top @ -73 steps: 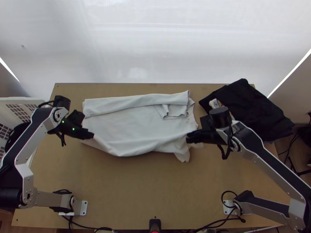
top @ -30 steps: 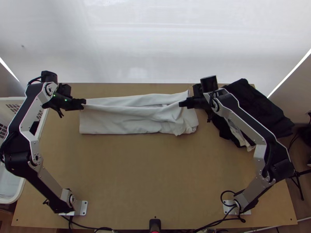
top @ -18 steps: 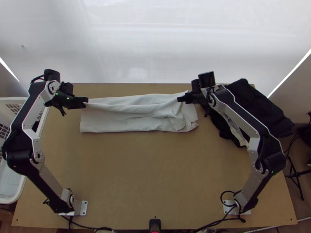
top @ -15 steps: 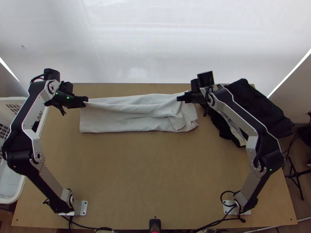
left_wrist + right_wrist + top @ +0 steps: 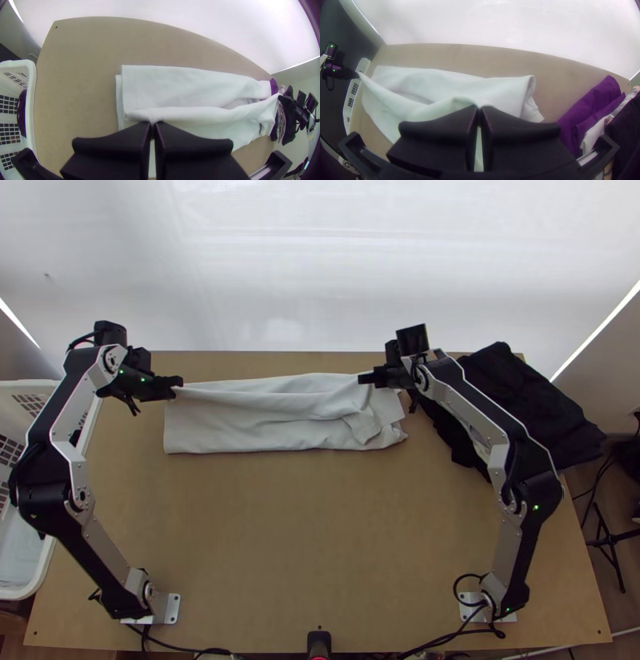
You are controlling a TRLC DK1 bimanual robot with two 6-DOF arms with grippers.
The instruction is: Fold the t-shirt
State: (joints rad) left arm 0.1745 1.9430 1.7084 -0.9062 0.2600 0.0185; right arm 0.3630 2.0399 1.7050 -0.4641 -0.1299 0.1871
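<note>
In the top view the left gripper [image 5: 178, 388] is at the left end of the white t-shirt [image 5: 264, 432], and the right gripper [image 5: 365, 378] is near its right end. The shirt lies in a long band across the table's far half, its lifted upper layer drawn up between both grippers. In the left wrist view the left gripper [image 5: 152, 125] is shut on an edge of the t-shirt [image 5: 186, 86]. In the right wrist view the right gripper [image 5: 479, 108] is shut on the t-shirt [image 5: 453, 85] too, a short way in from its end.
A pile of dark clothes [image 5: 528, 404] lies at the table's far right, beside the right arm's forearm. The white basket [image 5: 40, 556] stands off the left edge, partly behind the left arm. Bare wood [image 5: 304, 540] spans the near half of the table [image 5: 320, 588].
Both grippers have moved toward the table's far side, bringing the shirt's near part up over the rest and making the band narrower. Lately the right gripper has shifted slightly left and farther toward the far side.
</note>
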